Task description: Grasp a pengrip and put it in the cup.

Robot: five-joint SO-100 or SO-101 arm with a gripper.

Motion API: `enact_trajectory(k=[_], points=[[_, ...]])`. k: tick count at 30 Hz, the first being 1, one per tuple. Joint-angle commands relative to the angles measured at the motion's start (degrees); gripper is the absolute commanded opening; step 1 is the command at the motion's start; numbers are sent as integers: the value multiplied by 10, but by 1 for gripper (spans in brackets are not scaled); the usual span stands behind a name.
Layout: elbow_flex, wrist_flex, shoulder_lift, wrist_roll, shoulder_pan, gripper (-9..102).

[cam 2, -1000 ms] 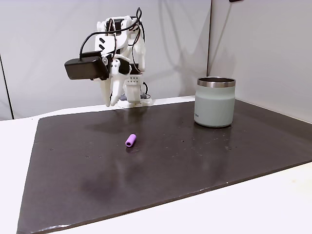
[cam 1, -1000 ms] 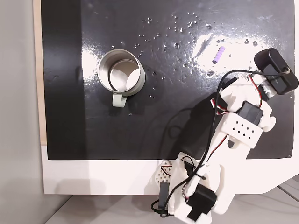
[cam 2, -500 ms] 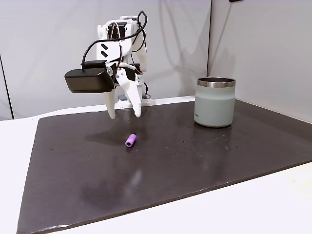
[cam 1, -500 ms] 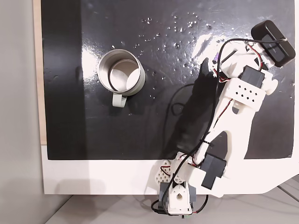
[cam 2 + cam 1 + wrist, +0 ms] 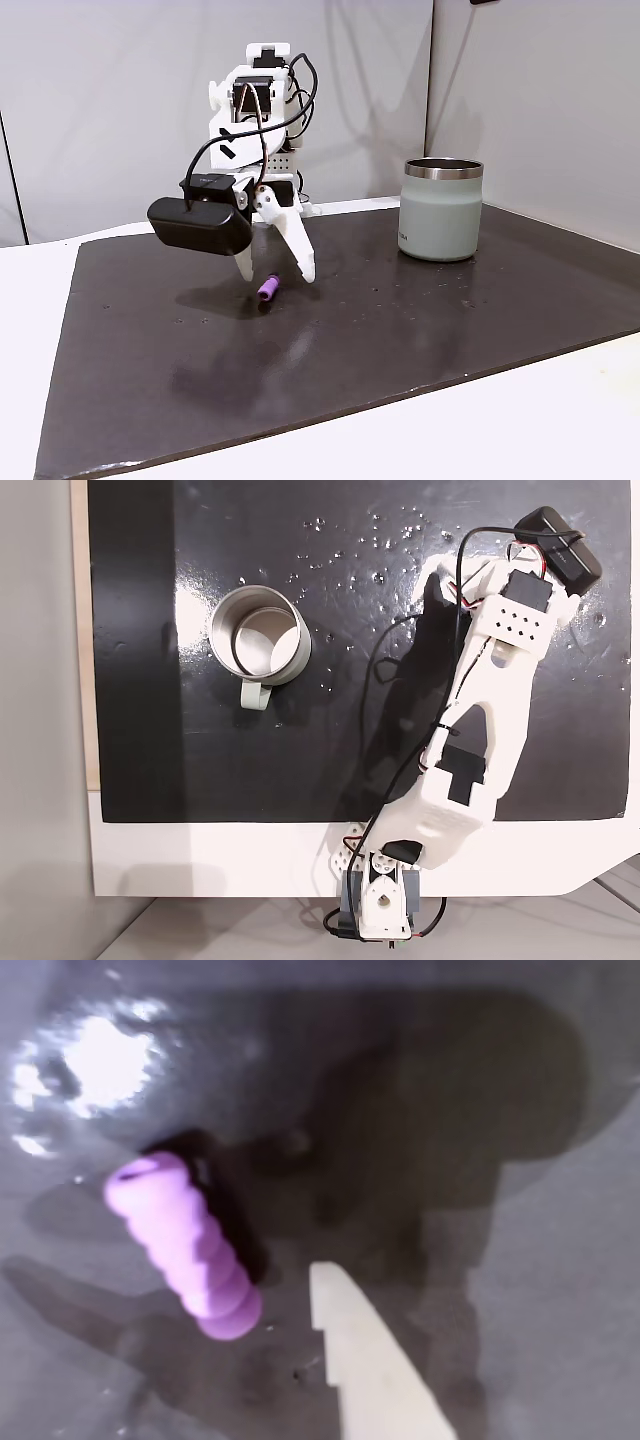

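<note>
The pengrip (image 5: 268, 289) is a small purple ribbed tube lying on the dark mat. My gripper (image 5: 275, 274) hangs low over it, open, with one white finger on each side and neither touching it. In the wrist view the pengrip (image 5: 185, 1245) lies just left of one white fingertip (image 5: 345, 1335). From above, my arm (image 5: 495, 680) covers the pengrip. The cup (image 5: 258, 636) is a silvery metal mug with a whitish handle, standing upright well to the left of the arm in that view. From the side, the cup (image 5: 440, 210) stands far right of the gripper.
A black mat (image 5: 200, 760) covers most of the white table (image 5: 200, 855). Small shiny specks (image 5: 380, 540) are scattered near the mat's far edge. The arm's base (image 5: 380, 905) sits at the table's near edge. A black camera box (image 5: 200, 222) rides beside the gripper.
The arm has stretched out and come down toward the mat. The gripper has opened and now straddles the pengrip. Neither the pengrip nor the cup has moved.
</note>
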Motion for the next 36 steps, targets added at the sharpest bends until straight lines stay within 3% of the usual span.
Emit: enact_trajectory(k=[1,12,18,22,27,36], points=[[-42,12,1,6,-14,26],[-107,38,-57,11,-17,8],[-301,149,-175,18,-13,0],[-388,179,-217,30,-9,0],[-655,328,-339,50,-13,0],[-469,327,-66,100,-75,0]])
